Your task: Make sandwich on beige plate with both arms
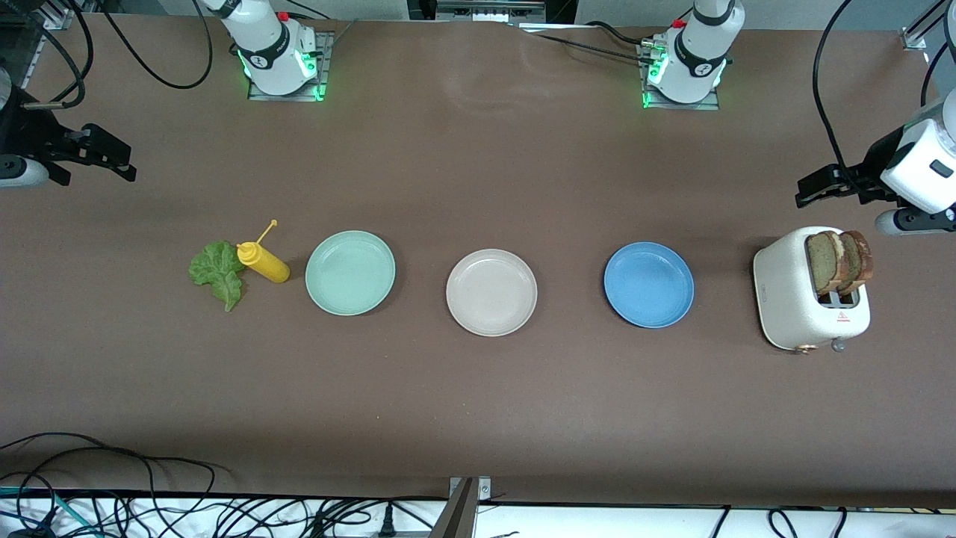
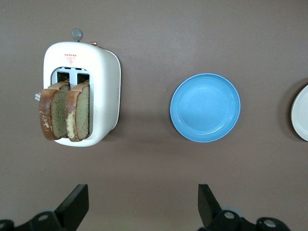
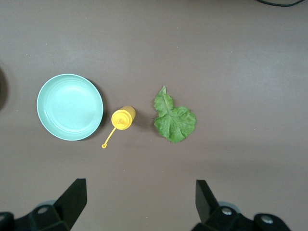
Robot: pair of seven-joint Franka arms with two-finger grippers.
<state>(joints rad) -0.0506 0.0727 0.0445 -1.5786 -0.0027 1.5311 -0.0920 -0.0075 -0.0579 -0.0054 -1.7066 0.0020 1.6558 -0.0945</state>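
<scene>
So the row of stuff sits across the middle of the brown table (image 1: 478, 418). Nearest the front camera is the white toaster (image 1: 795, 302), way out at the left arm's end, with two brown-crusted bread slices (image 1: 840, 261) sticking up out of its slots. Further down the row, the beige plate (image 1: 491, 292) sits dead centre and has nothing on it. The blue plate (image 1: 649, 285) is at its 3 o'clock in the front view, the mint-green plate (image 1: 350, 272) at its 9 o'clock. Further along toward the right arm's end there's a yellow squeeze bottle (image 1: 263, 261), upright with its thin nozzle sticking out to the side, and the lettuce leaf (image 1: 217, 272) lies flat just beside it.

Both arms wait up in the air. The left gripper (image 2: 143, 204) hangs over bare table near the toaster, fingers wide apart, holding nothing. The right gripper (image 3: 139, 202) hangs over the table near the lettuce, fingers spread too, nothing in them.
</scene>
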